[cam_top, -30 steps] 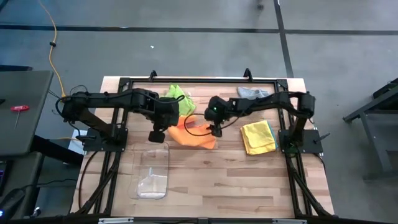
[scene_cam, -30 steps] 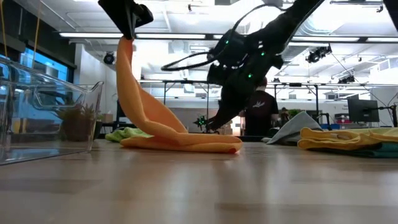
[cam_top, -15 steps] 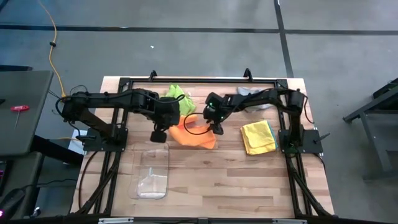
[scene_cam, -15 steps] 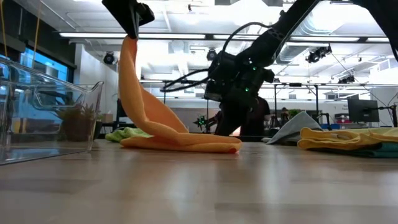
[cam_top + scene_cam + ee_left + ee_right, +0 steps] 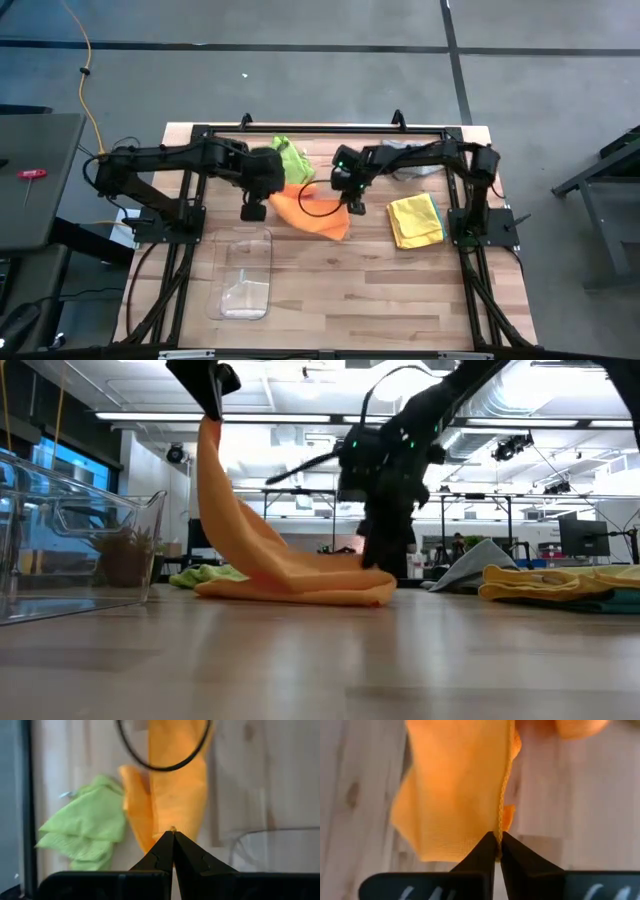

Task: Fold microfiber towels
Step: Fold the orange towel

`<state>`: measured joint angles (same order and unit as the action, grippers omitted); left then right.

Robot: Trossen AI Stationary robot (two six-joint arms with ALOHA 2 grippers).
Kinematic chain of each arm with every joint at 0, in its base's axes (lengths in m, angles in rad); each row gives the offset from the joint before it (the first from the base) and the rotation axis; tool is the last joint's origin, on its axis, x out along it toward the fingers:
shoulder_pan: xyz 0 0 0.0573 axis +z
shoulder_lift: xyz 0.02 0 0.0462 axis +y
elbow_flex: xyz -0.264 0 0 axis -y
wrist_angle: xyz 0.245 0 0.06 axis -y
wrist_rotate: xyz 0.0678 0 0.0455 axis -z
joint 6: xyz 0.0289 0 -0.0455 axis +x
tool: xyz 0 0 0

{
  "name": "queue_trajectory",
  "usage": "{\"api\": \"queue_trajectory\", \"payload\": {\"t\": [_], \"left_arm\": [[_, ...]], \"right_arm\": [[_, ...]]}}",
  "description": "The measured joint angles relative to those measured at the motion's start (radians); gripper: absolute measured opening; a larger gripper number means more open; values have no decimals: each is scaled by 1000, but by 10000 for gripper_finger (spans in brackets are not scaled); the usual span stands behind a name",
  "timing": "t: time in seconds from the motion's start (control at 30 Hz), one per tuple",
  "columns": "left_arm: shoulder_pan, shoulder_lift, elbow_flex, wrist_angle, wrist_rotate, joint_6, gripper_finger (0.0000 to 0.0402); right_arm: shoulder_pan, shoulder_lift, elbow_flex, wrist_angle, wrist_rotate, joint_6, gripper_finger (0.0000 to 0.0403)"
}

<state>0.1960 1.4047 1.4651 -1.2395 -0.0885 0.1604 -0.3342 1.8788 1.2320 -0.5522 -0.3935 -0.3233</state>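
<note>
The orange towel [image 5: 312, 212] lies mid-table with one corner raised high. My left gripper [image 5: 212, 400] is shut on that corner, well above the table. My right gripper [image 5: 385, 565] is shut on the towel's other side, low near the table. The lime green towel [image 5: 290, 158] lies crumpled at the far side. The grey towel [image 5: 408, 150] lies at the far right. The yellow towel [image 5: 414, 218] lies folded on the teal one [image 5: 438, 222] at the right. My left gripper pinches a corner of the orange towel [image 5: 172, 827] between its two fingertips, from above. The towel hangs slack from it in a long slant [image 5: 225, 510] down to the table, where its lower part lies. My right gripper pinches the towel's hemmed edge [image 5: 501, 827] between its two fingertips, fingers pointing down. That side of the towel [image 5: 350, 565] is held just above the table; the rest [image 5: 290, 592] lies on the wood.
A clear plastic bin [image 5: 245, 275] stands near the front left, close under my left gripper; it also shows in the low view [image 5: 70, 550]. A black frame [image 5: 320, 128] runs along the table's far edge. Bare wood lies at the front right.
My right gripper has shifted a little toward the table's right edge and stands more upright over the orange towel. It has closed on the towel's edge. The raised corner in my left gripper has stayed high.
</note>
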Motion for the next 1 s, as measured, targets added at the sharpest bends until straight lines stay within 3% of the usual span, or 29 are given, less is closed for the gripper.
{"api": "queue_trajectory", "payload": {"t": [0.33,0.7,1.0], "left_arm": [[164,-81,0,155,-140,-3,0],[331,-86,1,442,-139,-10,0],[346,-86,1,504,-133,101,0]], "right_arm": [[-33,-260,25,-240,153,61,2],[-55,-575,24,-337,380,197,1],[-122,-680,24,-348,411,240,0]]}}
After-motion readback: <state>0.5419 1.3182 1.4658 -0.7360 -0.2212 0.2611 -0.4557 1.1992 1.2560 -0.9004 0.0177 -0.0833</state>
